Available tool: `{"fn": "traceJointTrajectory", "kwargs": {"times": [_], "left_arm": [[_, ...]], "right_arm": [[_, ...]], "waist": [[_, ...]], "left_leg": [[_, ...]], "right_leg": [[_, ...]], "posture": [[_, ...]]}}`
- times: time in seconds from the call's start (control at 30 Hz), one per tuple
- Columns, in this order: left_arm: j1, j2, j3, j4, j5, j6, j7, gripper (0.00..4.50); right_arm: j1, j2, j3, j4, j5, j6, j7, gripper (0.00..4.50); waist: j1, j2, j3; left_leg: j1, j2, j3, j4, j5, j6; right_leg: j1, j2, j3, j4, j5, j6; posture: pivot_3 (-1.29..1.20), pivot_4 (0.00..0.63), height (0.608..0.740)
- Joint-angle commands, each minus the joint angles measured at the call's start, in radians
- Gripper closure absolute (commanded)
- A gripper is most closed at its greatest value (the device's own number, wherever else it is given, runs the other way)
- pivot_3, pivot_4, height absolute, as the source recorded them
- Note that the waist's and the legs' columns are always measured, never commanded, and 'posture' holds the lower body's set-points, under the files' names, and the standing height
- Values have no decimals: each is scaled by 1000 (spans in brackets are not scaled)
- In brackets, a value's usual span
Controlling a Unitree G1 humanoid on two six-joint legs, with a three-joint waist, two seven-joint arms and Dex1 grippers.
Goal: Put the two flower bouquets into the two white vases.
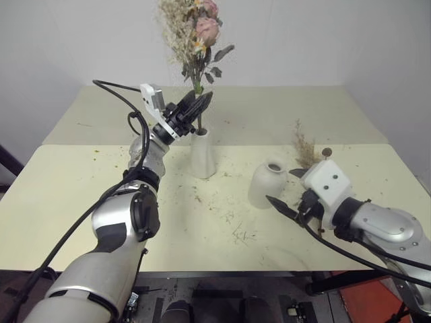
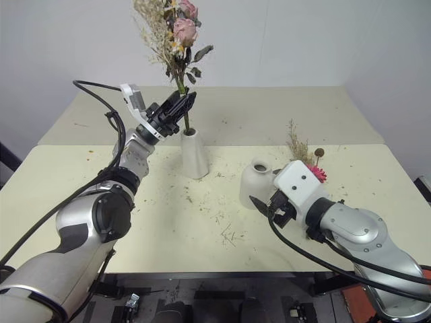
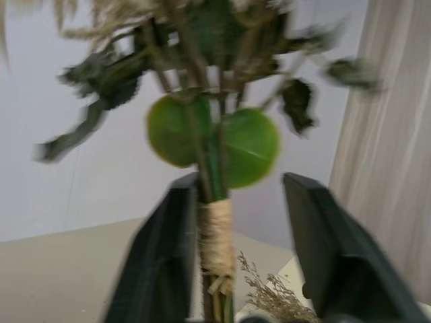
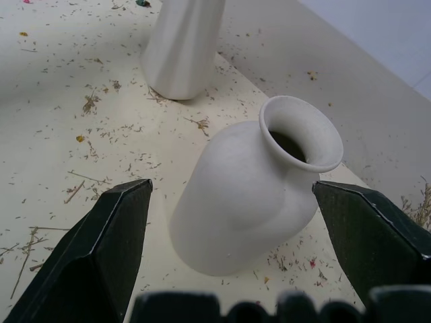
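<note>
The rose bouquet (image 1: 196,37) stands upright in the tall white vase (image 1: 202,154) near the middle of the table (image 1: 81,182), its twine-wrapped stem between the left gripper (image 1: 192,108)'s parted fingers (image 3: 161,262); in the left wrist view the stem lies against one finger and clear of the other. Its blooms are cut off at the top edge. The shorter white vase (image 4: 252,195) stands at four o'clock from the tall one, centred between the right gripper (image 4: 232,232)'s wide-open jaws, touching neither. The sparse bouquet (image 2: 306,158) lies just behind that gripper, mostly hidden by its white housing, with tan grass and a pink daisy showing.
</note>
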Motion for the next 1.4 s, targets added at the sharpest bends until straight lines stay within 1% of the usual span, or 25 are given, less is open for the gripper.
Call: {"fn": "traceJointTrajectory", "kwargs": {"times": [0.03, 0.1, 0.13, 0.37, 0.53, 0.67, 0.8, 0.93, 1.0, 1.13, 1.17, 1.23, 1.3, 1.37, 1.4], "left_arm": [[6, 31, -16, -36, 12, -13, -35, 816], [19, 43, -33, -40, 24, -21, -67, 244], [23, 48, -33, -42, 22, -22, -79, 53], [46, 85, -77, -45, 54, -20, -104, 53], [48, 112, -101, -47, 67, 0, -157, 53], [55, 139, -168, -46, 131, -16, -174, 53], [52, 164, -208, -46, 172, -11, -159, 53], [69, 210, -277, -46, 255, -53, -106, 53], [74, 238, -257, -49, 232, -53, -121, 53], [72, 298, -164, -63, 134, 5, -173, 53], [74, 309, -160, -67, 129, 7, -174, 53], [102, 376, -147, -97, 120, -9, -189, 53], [134, 436, -137, -138, 94, -1, -267, 53], [176, 475, -149, -219, 51, 47, -388, 53], [200, 487, -167, -271, 30, 71, -420, 53]], "right_arm": [[-11, 2, -12, -12, -14, -34, -3, 0], [-9, -2, -9, -7, -18, -39, 0, 0], [-10, -1, -9, -3, -18, -44, 2, 0], [-24, -5, 12, 31, -31, -72, 14, 0], [-33, -4, 26, 50, -38, -90, 19, 0], [-28, -1, 33, 55, -48, -97, 18, 0], [-27, 3, 40, 61, -61, -98, 17, 0], [-20, 4, 37, 58, -69, -96, 14, 0], [-13, 4, 32, 53, -70, -95, 13, 0], [-5, 6, 12, 43, -69, -80, 7, 0], [-3, 8, 3, 39, -65, -74, 4, 0], [-1, 14, -75, 20, -36, -31, -5, 0], [4, -5, -170, 4, 6, 44, 11, 0], [21, -76, -262, 5, 38, 128, 65, 0], [31, -112, -299, 12, 53, 159, 93, 0]], "waist": [[-1, 0, 0], [-4, 0, 0], [-3, 0, 0], [0, 0, 0], [0, 0, 0], [-1, 0, 0], [0, 0, 0], [-3, 0, 0], [-3, 0, 0], [-3, 0, 0], [-3, 0, 0], [-3, 0, 0], [-5, 1, 0], [-3, 1, -1], [-2, 1, -1]], "left_leg": [[0, 0, 0, 0, 0, 0], [0, 0, 0, 0, 0, 0], [0, 0, 0, 0, 0, 0], [0, 0, 0, 0, 0, 0], [0, 0, 0, 0, 0, 0], [0, 0, 0, 0, 0, 0], [0, 0, 0, 0, 0, 0], [0, 0, 0, 0, 0, 1], [0, 0, 0, 0, 0, 1], [0, 0, 0, 0, 0, 1], [0, 0, 0, 0, 0, 1], [0, 0, 0, 0, -1, 1], [0, 0, 0, 0, -1, 1], [0, 1, 0, 0, -1, 1], [0, 1, 0, 0, -1, 1]], "right_leg": [[0, 0, 0, 0, 0, 0], [0, 0, 0, 0, 0, 0], [0, 0, 0, 0, 0, 0], [0, 0, 0, 0, 0, 0], [0, 0, 0, 0, 0, 0], [0, 0, 0, 0, 0, 0], [0, 0, 0, 0, 0, 0], [0, 0, 0, 1, 0, 0], [0, 0, 0, 1, 0, 0], [-1, 0, 0, 1, 0, 0], [-1, 0, 0, 1, 0, 0], [0, 0, 0, 1, 0, 0], [0, 0, 0, 2, 0, 0], [0, 0, 0, 2, 0, 0], [0, 0, 0, 2, 0, 0]], "posture": [[0, 150, 740], [0, 150, 740], [0, 150, 740], [0, 150, 740], [0, 150, 740], [0, 150, 740], [0, 150, 740], [0, 150, 740], [0, 150, 740], [0, 150, 740], [0, 150, 740], [0, 150, 740], [0, 150, 740], [0, 150, 740], [0, 150, 740]]}}
